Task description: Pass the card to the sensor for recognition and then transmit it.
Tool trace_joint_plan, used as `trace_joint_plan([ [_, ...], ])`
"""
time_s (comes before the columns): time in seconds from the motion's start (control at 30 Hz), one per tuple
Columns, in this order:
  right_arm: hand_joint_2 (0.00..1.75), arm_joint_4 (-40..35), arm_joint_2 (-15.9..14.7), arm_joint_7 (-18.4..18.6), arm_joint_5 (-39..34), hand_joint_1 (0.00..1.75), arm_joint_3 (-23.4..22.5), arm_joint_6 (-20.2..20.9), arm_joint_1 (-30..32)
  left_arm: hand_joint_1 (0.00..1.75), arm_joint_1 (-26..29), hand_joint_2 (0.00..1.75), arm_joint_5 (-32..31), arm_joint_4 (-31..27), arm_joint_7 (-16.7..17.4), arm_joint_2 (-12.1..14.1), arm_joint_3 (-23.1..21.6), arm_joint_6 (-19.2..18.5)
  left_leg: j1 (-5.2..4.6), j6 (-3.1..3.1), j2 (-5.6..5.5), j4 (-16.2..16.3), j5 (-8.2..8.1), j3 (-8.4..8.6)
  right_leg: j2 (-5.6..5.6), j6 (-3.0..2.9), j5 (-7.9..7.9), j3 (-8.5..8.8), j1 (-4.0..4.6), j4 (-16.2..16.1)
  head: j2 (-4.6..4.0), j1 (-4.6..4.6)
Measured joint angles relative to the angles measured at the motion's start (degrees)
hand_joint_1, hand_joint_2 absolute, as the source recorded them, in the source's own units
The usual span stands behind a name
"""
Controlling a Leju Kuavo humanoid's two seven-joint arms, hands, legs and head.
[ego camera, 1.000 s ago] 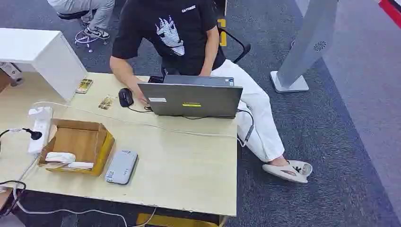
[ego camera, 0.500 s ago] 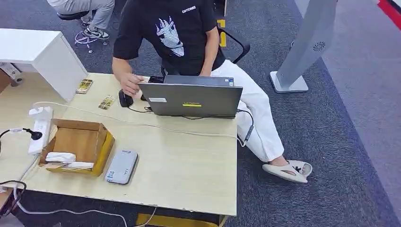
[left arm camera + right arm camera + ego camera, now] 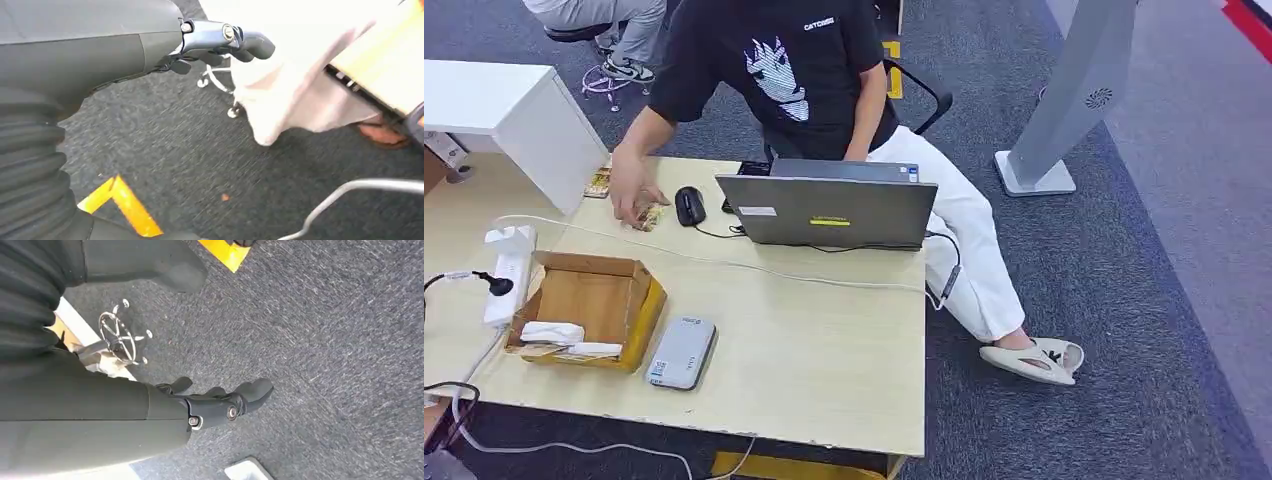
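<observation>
Presently, left hand [image 3: 220, 45]: dark fingers loosely curled, holding nothing, over speckled carpet | right hand [image 3: 220, 402]: fingers apart, holding nothing, above carpet | card [image 3: 651, 216]: small, flat, patterned, on pale wood table [image 3: 824, 350] under person's hand [image 3: 629, 195], beside mouse [image 3: 689, 205] | sensor [image 3: 682, 351]: grey rounded slab beside cardboard box [image 3: 589, 310].

The head view looks steeply down from high over a pale wooden desk [image 3: 824, 350] and grey carpet [image 3: 1124, 300]. Each wrist view sits close behind its own hand — the left hand [image 3: 220, 42], the right hand [image 3: 220, 402] — facing the floor. All three share that carpet.
</observation>
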Motion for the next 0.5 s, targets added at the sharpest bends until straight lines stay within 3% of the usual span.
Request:
trace_joint_plan([
  [0.3,1.75,-0.2,0.1,0.0,0.0,0.00,0.2,-0.1,0.0,0.00,0.3,1.75,-1.6,-1.5,-0.6,0.4,-0.4,-0.2,0.00,0.00,0.00,0.0,0.00,0.01,0.00,0.00,0.00,-0.01,0.00,0.0,0.00,0.00],
  [0.4,1.75,-0.9,0.3,0.6,-1.3,0.00,1.0,-1.3,0.8,0.00,1.3,1.75,-5.2,-2.4,-5.6,1.2,-1.7,-2.6,0.04,0.00,-0.01,0.0,0.00,-0.01,-0.02,-0.01,0.00,0.00,0.04,0.0,0.00,-0.02],
  [0.5,1.75,-2.5,0.3,1.5,-1.9,0.00,3.7,-1.7,2.8,0.00,1.2,1.75,-0.8,-5.5,-12.4,2.4,-1.6,-3.4,0.08,-0.01,-0.01,0.0,0.00,-0.02,-0.01,-0.02,0.00,-0.02,0.06,0.0,0.00,-0.02],
])
